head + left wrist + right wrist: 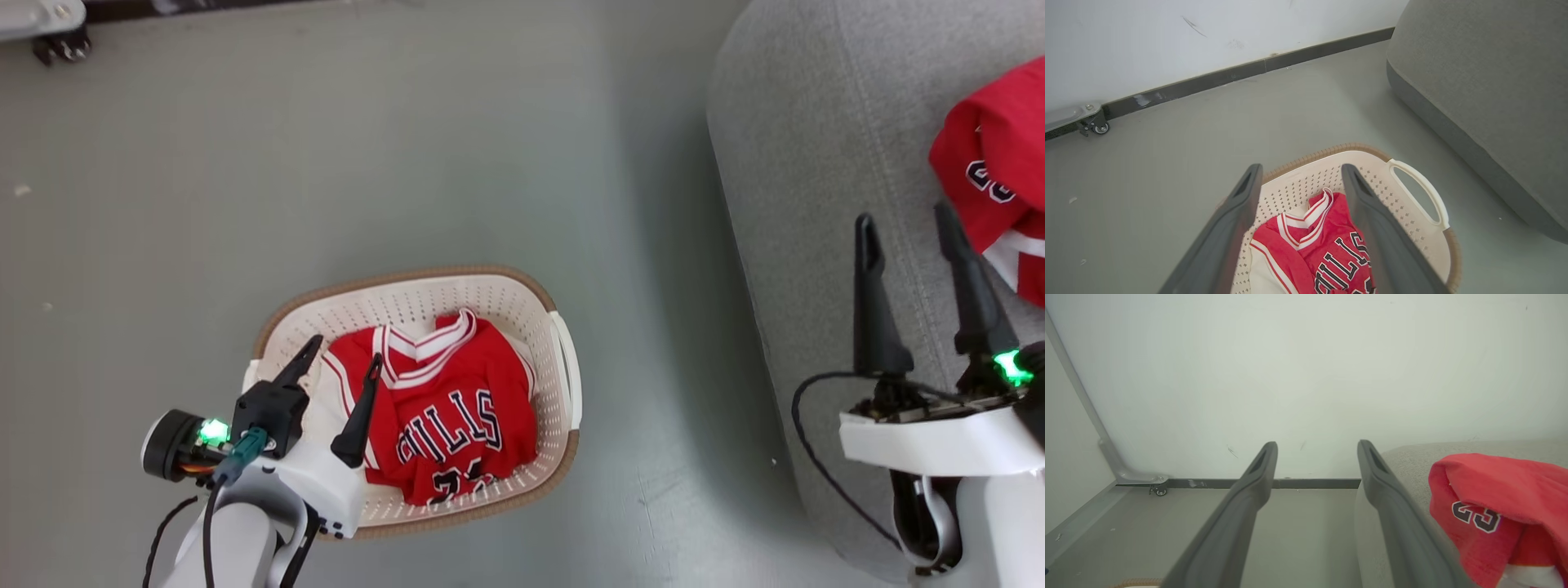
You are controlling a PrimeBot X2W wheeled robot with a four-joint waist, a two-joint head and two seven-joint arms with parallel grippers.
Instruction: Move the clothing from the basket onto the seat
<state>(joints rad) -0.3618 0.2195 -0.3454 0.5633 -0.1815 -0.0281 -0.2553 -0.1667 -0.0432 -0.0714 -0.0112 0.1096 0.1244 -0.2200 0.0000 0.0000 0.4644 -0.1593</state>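
Note:
A red jersey with white striped trim and dark lettering lies in the cream perforated basket on the floor. My left gripper hovers open over the basket's left side, fingers above the jersey's shoulder; in the left wrist view the jersey sits between the two fingers of the left gripper. A second red garment with a number lies on the grey seat at the right. My right gripper stands open over the seat, just left of that garment, holding nothing.
Grey floor lies between basket and seat. A white wall with a dark baseboard runs behind. A caster of a metal frame sits at the far left by the wall. The basket's white side handle faces the seat.

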